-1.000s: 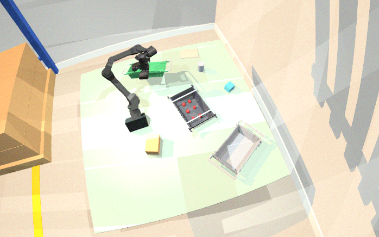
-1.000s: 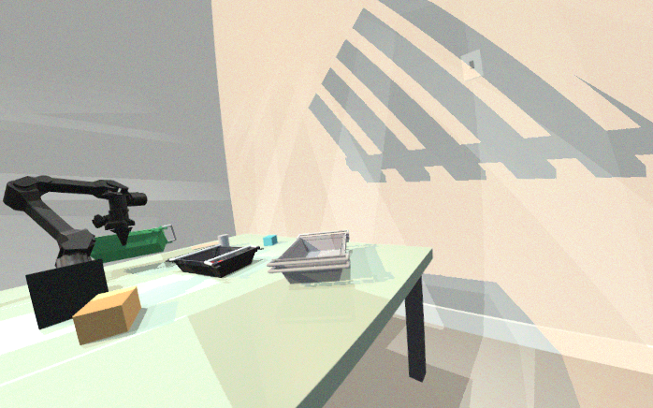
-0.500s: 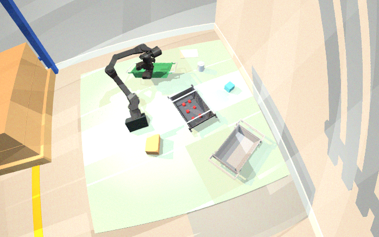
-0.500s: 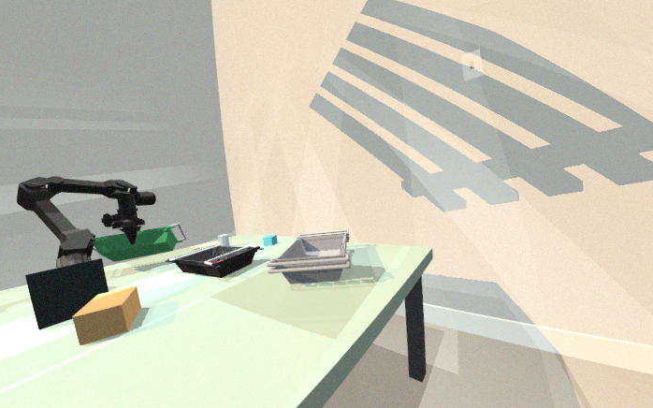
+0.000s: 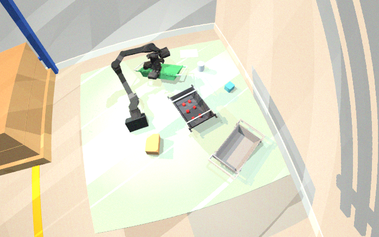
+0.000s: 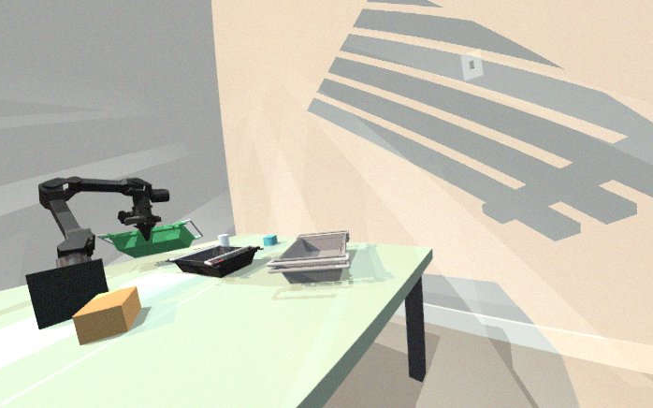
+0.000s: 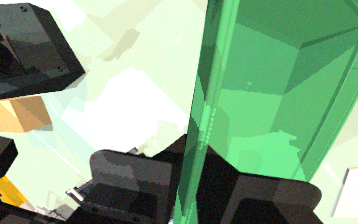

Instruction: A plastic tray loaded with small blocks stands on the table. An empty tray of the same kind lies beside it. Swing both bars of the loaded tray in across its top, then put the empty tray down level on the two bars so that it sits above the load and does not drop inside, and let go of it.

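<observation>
The loaded black tray (image 5: pixel 204 104) (image 6: pixel 197 267) stands on the table with several red blocks (image 5: pixel 188 111) inside. Both its white bars lie across its top, one bar (image 5: pixel 184 95) near the end toward the green tray, the other bar (image 5: pixel 206 113) near the opposite end. The empty green tray (image 5: pixel 171 70) (image 6: pixel 172 242) (image 7: pixel 261 120) hangs above the table at the back left, its bars out over its ends. My gripper (image 5: pixel 153 75) (image 6: pixel 146 237) (image 7: pixel 190 139) is shut on one long wall of the green tray. The green tray's underside is hidden in the wrist view.
A grey tray (image 5: pixel 226 141) (image 6: pixel 313 274) stands to the front right of the black tray. A white cylinder (image 5: pixel 200 66) (image 6: pixel 224 240) and a cyan block (image 5: pixel 229 87) (image 6: pixel 269 240) stand at the back. A yellow-orange block (image 5: pixel 152 144) (image 6: pixel 111 313) (image 7: pixel 28 115) is beside the arm's base. A white sheet (image 5: pixel 188 53) lies behind the green tray.
</observation>
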Robot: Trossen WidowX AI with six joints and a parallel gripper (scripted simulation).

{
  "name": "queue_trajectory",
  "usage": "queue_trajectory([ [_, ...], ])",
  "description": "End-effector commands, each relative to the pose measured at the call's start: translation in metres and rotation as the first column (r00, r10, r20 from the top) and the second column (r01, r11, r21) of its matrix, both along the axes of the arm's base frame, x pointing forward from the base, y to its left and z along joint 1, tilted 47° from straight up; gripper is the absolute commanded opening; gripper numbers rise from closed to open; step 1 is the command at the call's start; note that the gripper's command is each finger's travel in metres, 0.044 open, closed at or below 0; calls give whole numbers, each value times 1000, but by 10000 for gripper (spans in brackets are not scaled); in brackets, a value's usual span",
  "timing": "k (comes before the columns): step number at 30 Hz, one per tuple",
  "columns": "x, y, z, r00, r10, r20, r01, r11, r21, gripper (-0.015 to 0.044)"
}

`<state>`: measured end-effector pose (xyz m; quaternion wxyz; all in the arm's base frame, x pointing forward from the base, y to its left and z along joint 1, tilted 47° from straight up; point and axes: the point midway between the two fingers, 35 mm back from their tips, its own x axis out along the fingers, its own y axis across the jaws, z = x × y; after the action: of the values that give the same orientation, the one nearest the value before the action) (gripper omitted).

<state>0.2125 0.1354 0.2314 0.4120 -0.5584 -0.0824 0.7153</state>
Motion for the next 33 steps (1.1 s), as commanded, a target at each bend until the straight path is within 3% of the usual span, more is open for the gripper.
queue_trajectory([
  [1, 13, -9, 0, 999, -37, -2, 37, 999, -2, 0],
  [33, 92, -94, -61, 927, -289, -239, 280, 957, -75, 0],
])
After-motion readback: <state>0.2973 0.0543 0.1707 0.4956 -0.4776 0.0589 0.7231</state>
